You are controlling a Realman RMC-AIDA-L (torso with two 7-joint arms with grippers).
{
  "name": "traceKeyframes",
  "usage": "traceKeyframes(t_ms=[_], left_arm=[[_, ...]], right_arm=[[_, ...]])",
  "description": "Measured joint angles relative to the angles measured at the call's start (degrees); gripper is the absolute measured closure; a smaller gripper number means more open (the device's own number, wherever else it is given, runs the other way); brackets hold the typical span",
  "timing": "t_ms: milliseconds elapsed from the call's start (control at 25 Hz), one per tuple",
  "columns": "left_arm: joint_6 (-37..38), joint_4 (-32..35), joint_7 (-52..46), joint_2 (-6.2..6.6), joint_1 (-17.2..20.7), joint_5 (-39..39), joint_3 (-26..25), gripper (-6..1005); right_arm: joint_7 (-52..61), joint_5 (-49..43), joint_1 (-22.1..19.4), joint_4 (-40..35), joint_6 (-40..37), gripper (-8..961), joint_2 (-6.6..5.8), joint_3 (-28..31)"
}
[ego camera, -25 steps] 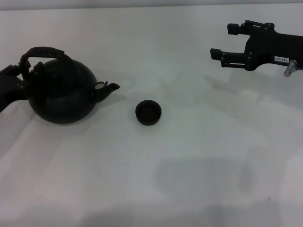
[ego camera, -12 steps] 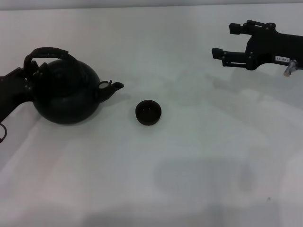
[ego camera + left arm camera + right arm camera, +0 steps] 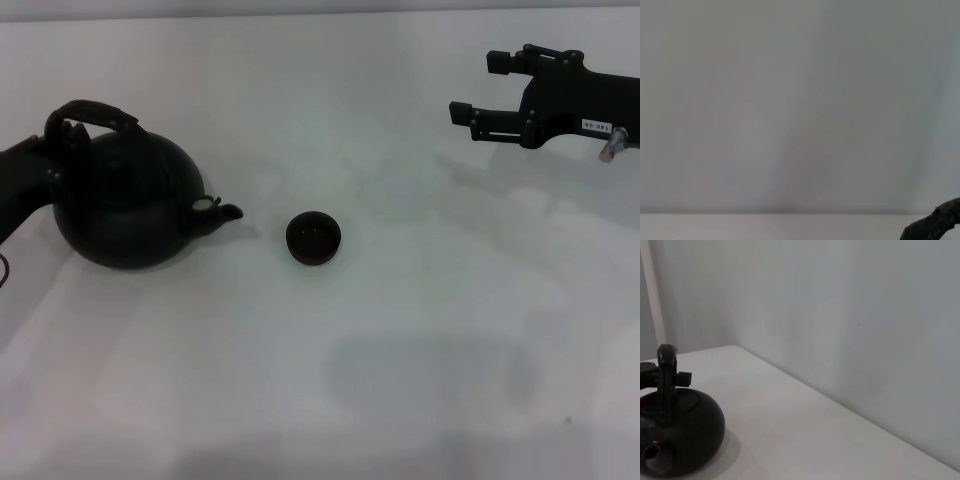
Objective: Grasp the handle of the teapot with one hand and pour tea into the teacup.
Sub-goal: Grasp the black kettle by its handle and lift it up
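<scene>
The bare white counter (image 3: 400,360) fills the nearest part of the head view. Beyond it, close to the centre, the small dark teacup (image 3: 314,238) is seen standing upright on the counter. At about nine o'clock from the teacup the black teapot (image 3: 130,200) is found, standing upright so that its short spout (image 3: 222,212) is pointed toward the teacup; a clear gap is left between spout and cup. The arched handle (image 3: 88,112) is seen rising over the teapot's top. The left gripper (image 3: 48,165) is placed at the handle's outer end, at the teapot's nine o'clock side, and whether its jaws are closed on the handle cannot be told. Farthest off, at about two o'clock from the teacup, the right gripper (image 3: 478,88) is held above the counter, its jaws spread apart and holding nothing.
</scene>
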Motion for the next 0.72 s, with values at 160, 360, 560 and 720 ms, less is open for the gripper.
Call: traceKeyframes(t_ms=[160,360,560,720], left_arm=[[-0.05,1.84,-1.01,-0.02,0.11,0.11,0.21,867],[-0.42,5.31,-4.22,0.03,0.5,2.09,0.15,866],[-4.83,14.41,-11.32,-0.23,2.32,9.3,0.37,865],[-8.19,20.93,-19.13,-0.3,2.53,17.34,0.44,865]], right_arm=[[-0.17,0.03,0.01,-0.1,-0.22,102,0.0,0.0],[-0.5,0.17,0.06,-0.54,-0.78,102,0.0,0.0],[-0.88,0.56,0.32,-0.71,-1.31,102,0.06,-0.05],[-2.44,2.29,0.36,-1.41,-1.38,102,0.08,-0.11]])
